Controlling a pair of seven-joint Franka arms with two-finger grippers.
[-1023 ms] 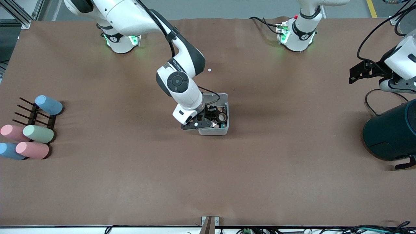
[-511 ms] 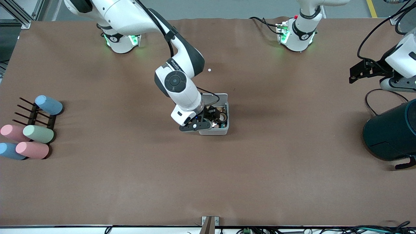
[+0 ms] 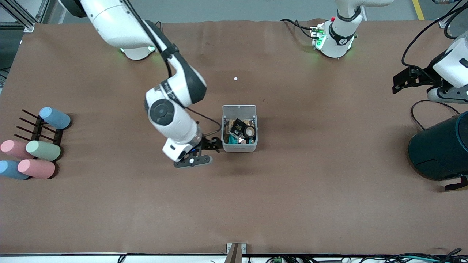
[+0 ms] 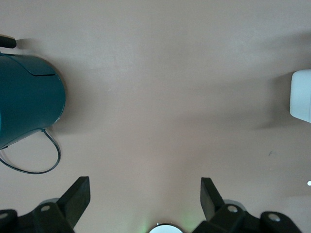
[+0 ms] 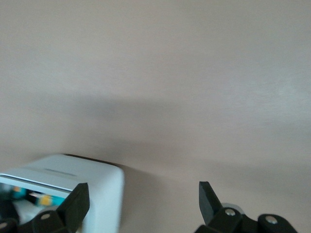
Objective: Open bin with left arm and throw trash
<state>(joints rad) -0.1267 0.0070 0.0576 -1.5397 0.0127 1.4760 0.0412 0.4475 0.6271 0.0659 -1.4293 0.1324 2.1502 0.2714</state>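
The white-grey bin (image 3: 239, 147) stands mid-table with its lid (image 3: 239, 110) swung open and lying back. Inside it lie the black packet with gold print (image 3: 238, 128) and the black tape ring (image 3: 250, 132), among other scraps; I cannot make out the white oblong scrap. My right gripper (image 3: 215, 144) is open and empty just beside the bin, toward the right arm's end. The right wrist view shows the bin's corner (image 5: 92, 182) by my open right gripper (image 5: 143, 199). My left gripper (image 3: 396, 84) waits open at the left arm's end. It shows open (image 4: 145, 194) in its wrist view, which also shows the bin (image 4: 301, 94).
A big dark teal cylinder (image 3: 440, 151) stands at the left arm's end, also in the left wrist view (image 4: 26, 104). Several pastel cylinders (image 3: 43, 150) and a black rack (image 3: 36, 128) lie at the right arm's end. A tiny white dot (image 3: 235, 78) lies farther from the camera than the bin.
My right gripper has pulled out from over the bin and moved toward the right arm's end, uncovering the bin's contents. The left arm has not moved.
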